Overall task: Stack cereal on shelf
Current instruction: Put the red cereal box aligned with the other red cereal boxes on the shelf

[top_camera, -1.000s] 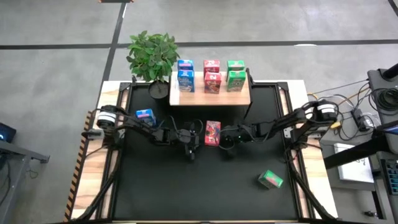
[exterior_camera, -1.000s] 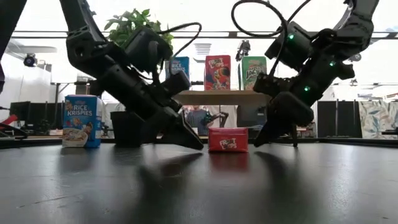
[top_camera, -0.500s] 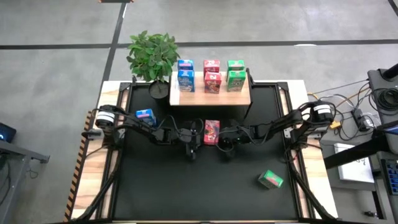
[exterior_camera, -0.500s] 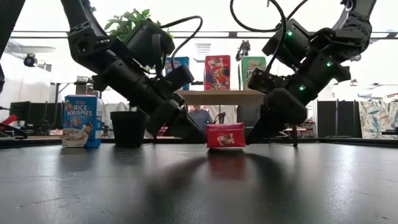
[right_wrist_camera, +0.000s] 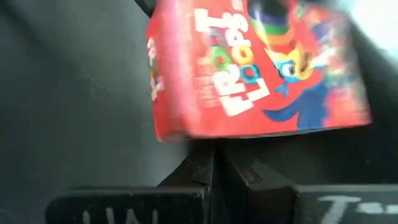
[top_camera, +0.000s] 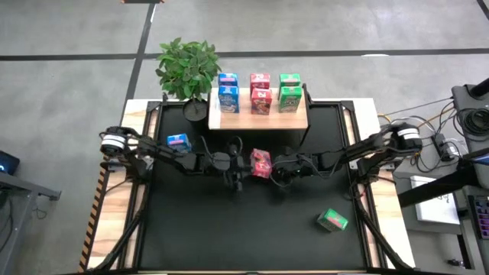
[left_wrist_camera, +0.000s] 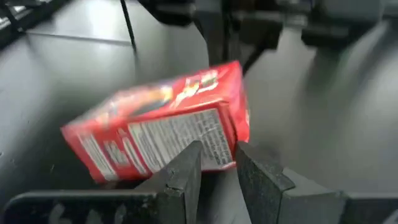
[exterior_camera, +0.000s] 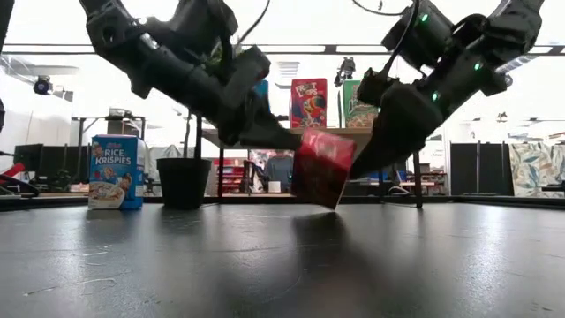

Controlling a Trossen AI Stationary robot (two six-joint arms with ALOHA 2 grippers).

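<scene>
left claw (top_camera: 243,163) part-open; right claw (top_camera: 276,169) shut, nothing gripped | red carton (exterior_camera: 322,168) pinched between both tips, tilted above table (exterior_camera: 282,265); seemingly squeezed from both sides to carry it to shelf (top_camera: 258,119)

2 black jointed arms, looping black cables, green indicator lights.

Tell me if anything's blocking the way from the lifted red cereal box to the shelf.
Nothing visible does. The red cereal box hangs tilted between the left gripper and right gripper, with only bare mat up to the shelf, though six cartons already fill its top.
</scene>
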